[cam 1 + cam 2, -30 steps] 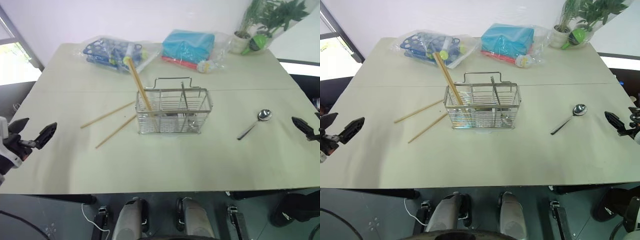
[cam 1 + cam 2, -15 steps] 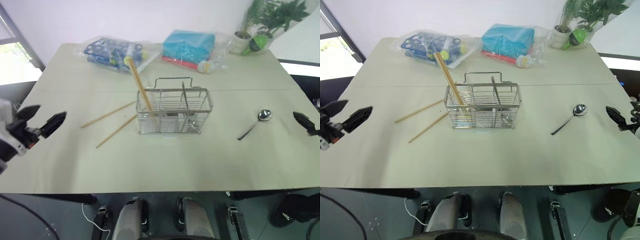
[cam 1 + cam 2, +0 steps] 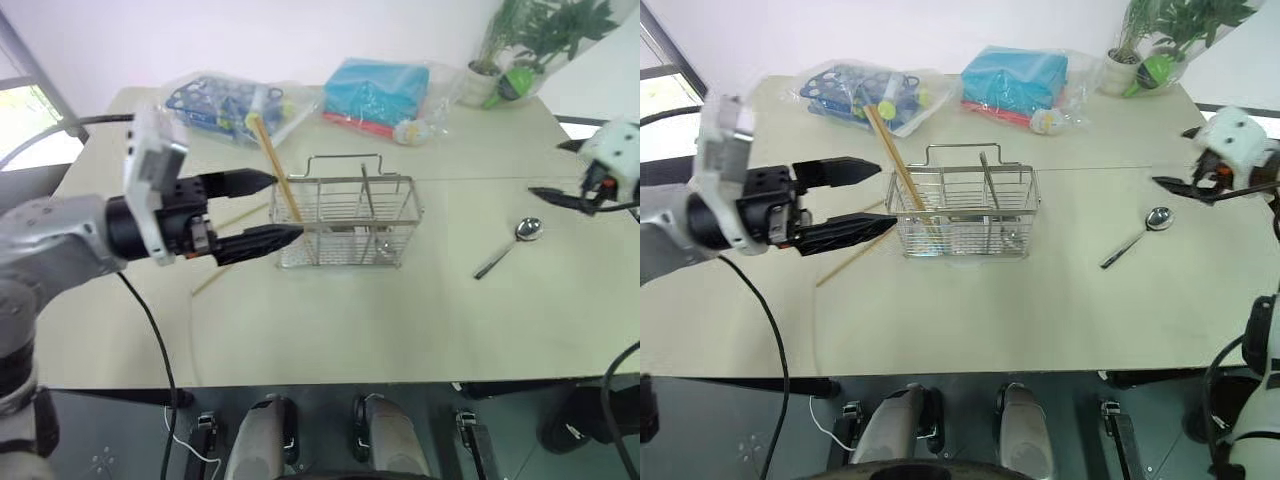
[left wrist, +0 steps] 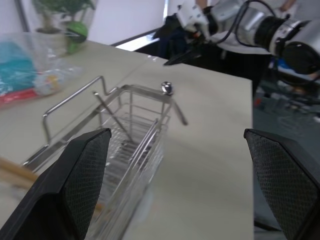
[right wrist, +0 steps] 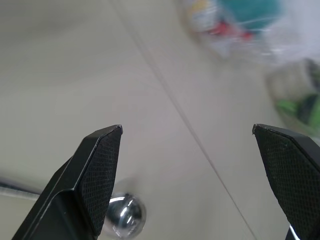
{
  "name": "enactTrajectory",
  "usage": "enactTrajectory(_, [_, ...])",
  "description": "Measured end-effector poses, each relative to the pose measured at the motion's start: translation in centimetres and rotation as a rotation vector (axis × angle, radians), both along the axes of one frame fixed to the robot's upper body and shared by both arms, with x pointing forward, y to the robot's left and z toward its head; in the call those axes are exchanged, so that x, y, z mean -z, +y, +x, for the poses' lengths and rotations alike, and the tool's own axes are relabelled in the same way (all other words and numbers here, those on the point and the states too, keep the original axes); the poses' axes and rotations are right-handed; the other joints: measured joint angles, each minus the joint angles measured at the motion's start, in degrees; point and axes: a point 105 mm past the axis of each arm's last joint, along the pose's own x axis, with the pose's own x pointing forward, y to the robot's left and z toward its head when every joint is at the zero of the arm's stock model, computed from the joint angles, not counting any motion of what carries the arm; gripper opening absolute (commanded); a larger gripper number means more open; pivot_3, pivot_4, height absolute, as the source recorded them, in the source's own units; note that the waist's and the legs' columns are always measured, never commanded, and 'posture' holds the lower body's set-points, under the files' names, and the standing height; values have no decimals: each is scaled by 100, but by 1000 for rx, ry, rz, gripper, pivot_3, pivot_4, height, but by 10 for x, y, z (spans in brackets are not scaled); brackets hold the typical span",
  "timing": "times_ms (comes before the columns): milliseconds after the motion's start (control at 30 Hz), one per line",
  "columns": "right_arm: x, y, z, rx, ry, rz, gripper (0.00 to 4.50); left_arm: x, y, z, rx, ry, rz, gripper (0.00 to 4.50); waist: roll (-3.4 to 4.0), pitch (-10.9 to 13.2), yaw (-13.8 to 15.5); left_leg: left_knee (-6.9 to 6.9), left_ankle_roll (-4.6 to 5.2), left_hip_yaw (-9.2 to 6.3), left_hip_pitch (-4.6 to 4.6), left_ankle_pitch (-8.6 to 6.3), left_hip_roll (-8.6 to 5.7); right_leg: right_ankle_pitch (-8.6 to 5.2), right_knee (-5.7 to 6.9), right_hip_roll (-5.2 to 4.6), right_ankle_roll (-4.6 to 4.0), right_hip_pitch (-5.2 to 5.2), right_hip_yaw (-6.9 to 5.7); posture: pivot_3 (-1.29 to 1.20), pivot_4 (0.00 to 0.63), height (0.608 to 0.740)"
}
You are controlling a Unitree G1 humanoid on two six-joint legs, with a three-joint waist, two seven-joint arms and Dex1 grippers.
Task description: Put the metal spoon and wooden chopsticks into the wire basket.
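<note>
The metal spoon (image 3: 1147,222) lay right of centre on the tabletop (image 3: 1040,300), beside the wire basket (image 3: 965,213). The right tool (image 3: 1172,184), fingers apart and empty, should descend squarely over its thin handle. The left tool (image 3: 865,195) hung spread near the loose wooden chopsticks (image 3: 855,255).

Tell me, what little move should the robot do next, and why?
Probably lower the right tool onto the small shiny metal spoon. That tool is open and hovers well above the table, to the side of the spoon's bowl, and the spoon lies on the table, outside the silver wire basket.
</note>
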Motion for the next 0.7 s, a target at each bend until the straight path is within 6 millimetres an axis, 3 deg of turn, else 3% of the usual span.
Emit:
enactTrajectory(133, [18,5,-2,-109,147,-330,4300,9,-14,8,70,58,25,4491,1,2,-19,-1,-1,3,-2,1,-1,-4,0,-1,6,-4,2,0,150,715])
enactTrajectory(300, [29,6,-5,-214,248,-587,4300,19,-32,5,161,98,52,4491,3,4,-37,-1,-10,2,0,6,1,-4,1,-1,7,-3,2,0,150,715])
enactTrajectory(433, [43,5,-8,-274,307,-698,4300,30,-38,3,192,126,94,4491,3,4,-34,0,-12,1,0,8,2,-4,4,-1,6,-3,2,0,150,715])
enactTrajectory(700, [60,22,-4,-382,360,-782,4300,24,-45,0,268,95,141,4491,4,4,-35,1,-16,0,2,11,1,-4,6,0,7,-2,2,0,150,715])
